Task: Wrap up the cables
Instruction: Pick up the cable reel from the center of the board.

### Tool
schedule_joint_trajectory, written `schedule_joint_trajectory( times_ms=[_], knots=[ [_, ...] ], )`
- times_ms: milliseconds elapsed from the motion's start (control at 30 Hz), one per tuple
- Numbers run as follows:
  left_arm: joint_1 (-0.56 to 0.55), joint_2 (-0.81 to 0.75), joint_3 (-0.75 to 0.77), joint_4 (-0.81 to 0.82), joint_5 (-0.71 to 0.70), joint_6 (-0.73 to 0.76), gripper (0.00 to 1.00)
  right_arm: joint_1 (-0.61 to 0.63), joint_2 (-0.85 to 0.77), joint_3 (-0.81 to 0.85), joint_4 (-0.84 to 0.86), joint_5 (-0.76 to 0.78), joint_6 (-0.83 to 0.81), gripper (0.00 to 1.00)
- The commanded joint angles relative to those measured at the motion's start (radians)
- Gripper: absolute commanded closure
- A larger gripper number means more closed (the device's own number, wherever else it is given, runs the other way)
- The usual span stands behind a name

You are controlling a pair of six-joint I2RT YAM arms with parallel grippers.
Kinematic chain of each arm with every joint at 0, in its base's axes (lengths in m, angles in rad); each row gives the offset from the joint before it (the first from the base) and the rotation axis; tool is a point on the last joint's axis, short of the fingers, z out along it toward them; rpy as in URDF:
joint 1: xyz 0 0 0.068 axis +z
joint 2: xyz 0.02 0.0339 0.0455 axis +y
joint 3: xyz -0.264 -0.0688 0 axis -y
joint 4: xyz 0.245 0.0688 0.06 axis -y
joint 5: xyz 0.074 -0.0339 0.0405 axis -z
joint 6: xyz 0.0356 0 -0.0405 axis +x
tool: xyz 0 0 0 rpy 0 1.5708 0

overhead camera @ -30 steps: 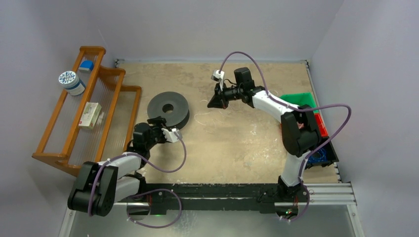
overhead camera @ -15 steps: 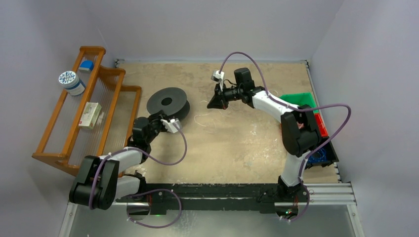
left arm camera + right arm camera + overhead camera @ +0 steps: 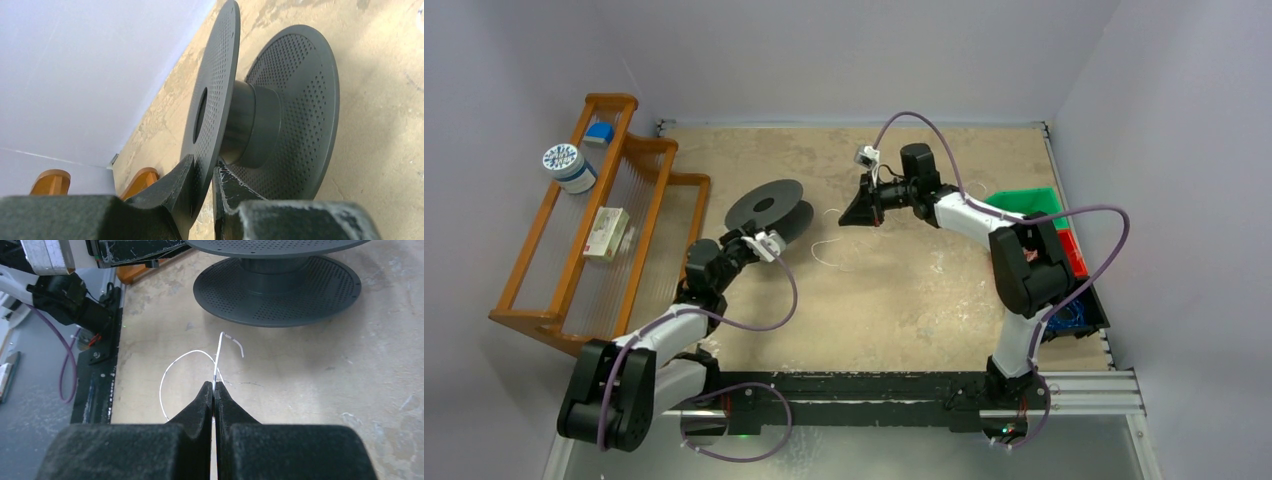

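Evidently my left gripper (image 3: 202, 170) had both fingers clamped on the rim of the upper flange of the dark grey spool (image 3: 280, 115). The spool sat tilted steeply on the left half of the table (image 3: 904, 300). I could not tell whether its lower flange touched the surface. My right gripper (image 3: 214, 386), to the right and farther back, had its fingers pressed together on the cable (image 3: 218, 355), a thin whitish wire. One short end stuck out of the pinch toward the spool and bent over. The rest curled in a loose loop on the table between that gripper and the spool, apart from the spool. A wooden rack (image 3: 639, 200) stood at the left edge.
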Motion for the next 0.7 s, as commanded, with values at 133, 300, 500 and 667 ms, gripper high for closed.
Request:
schedule_joint_trajectory(
  times_ms=[133, 300, 500, 667],
  knots=[
    [-0.069, -0.069, -0.035, 0.055, -0.021, -0.032, 1.0, -0.002, -0.029, -0.059, 0.272, -0.113, 0.245, 1.0],
    [-0.132, -0.079, -0.056, 0.096, -0.098, 0.001, 1.0, -0.003, -0.024, -0.098, 0.394, -0.123, 0.35, 1.0],
    [-0.193, -0.098, -0.064, 0.097, -0.129, -0.012, 1.0, -0.002, 0.024, -0.107, 0.431, -0.118, 0.382, 1.0],
    [-0.212, -0.101, -0.074, 0.096, -0.134, -0.005, 1.0, -0.003, 0.038, -0.129, 0.502, -0.117, 0.43, 1.0]
  ],
)
